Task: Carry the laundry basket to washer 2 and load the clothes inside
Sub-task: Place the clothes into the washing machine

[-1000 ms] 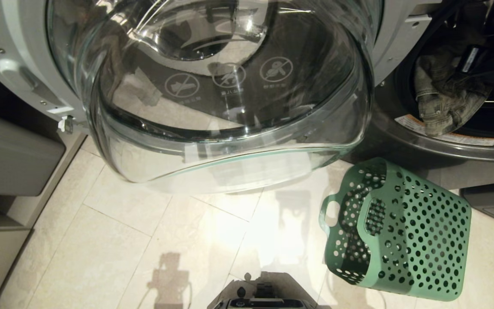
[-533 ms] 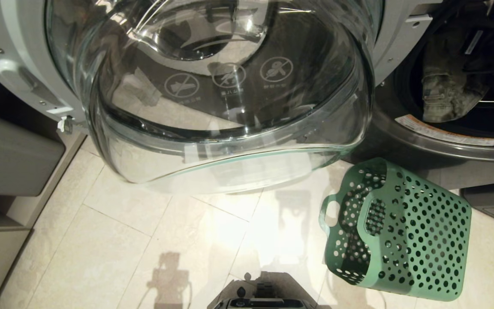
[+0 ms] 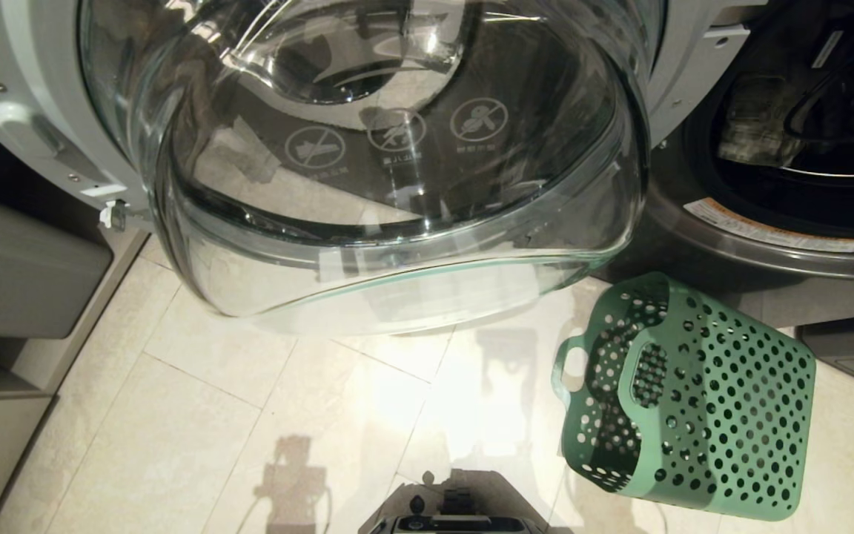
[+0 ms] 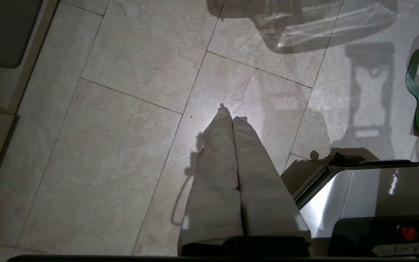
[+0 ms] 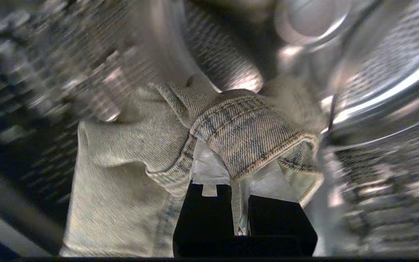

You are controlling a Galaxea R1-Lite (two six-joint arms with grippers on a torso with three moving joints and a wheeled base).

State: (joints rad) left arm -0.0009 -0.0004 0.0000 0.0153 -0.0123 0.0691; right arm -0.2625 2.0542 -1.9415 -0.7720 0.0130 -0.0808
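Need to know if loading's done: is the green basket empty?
Empty: the basket lies tipped on the floor, only bare walls inside.

Clear shiny glass door [image 3: 397, 185] w/ smooth grey plastic rim. Green plastic basket [image 3: 694, 415], matt, full of holes. Rough pale denim cloth [image 5: 238, 138], thick stitched seams. Shiny metal drum [image 5: 384, 94]. Smooth, glossy stone floor tiles [image 4: 122, 145].

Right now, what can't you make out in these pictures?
- Washer drum: right wrist view, smeared by motion.
- Right gripper: denim clothes cover its fingertips.
- Washer opening: head view, dark, cut by the edge.
- Laundry basket: contents hidden by its wall.
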